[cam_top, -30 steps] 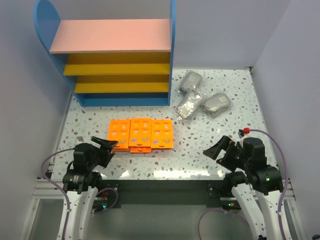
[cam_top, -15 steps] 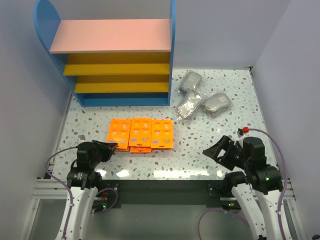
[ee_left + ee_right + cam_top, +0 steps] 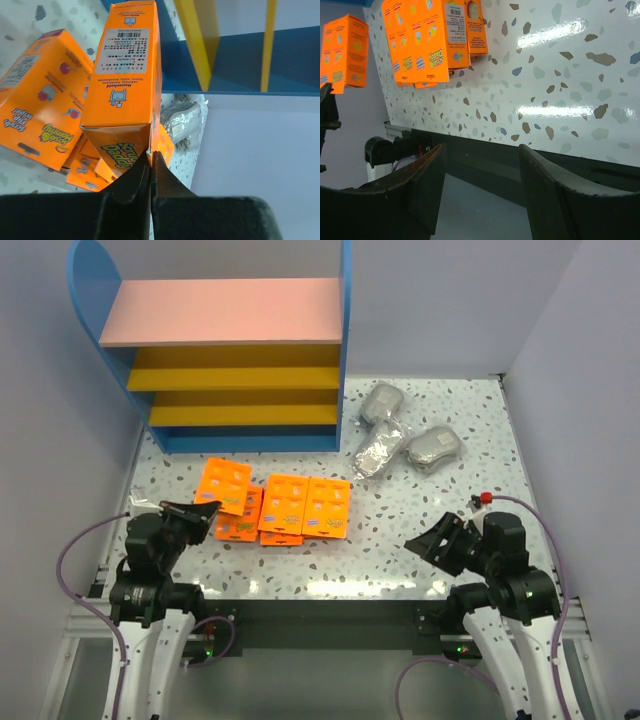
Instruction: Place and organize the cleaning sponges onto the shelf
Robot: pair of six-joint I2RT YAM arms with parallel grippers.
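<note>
My left gripper is shut on the thin edge of one orange sponge pack, which is raised and tilted at the left of the stack. In the left wrist view its fingers pinch the lower corner of that pack. Several other orange packs lie overlapping on the table. Three grey bagged bundles rest at the back right. The blue shelf stands at the back left with nothing on its boards. My right gripper hangs open over the table's front edge, its jaws holding nothing.
The speckled white table is walled by grey panels on the left, right and back. A black rail runs along the front edge under my right gripper. The left arm's purple cable loops out to the left.
My left gripper has shut on the leftmost orange pack and drawn it up and to the left, off the stack. The right jaws have narrowed somewhat; that arm has stayed in place.
</note>
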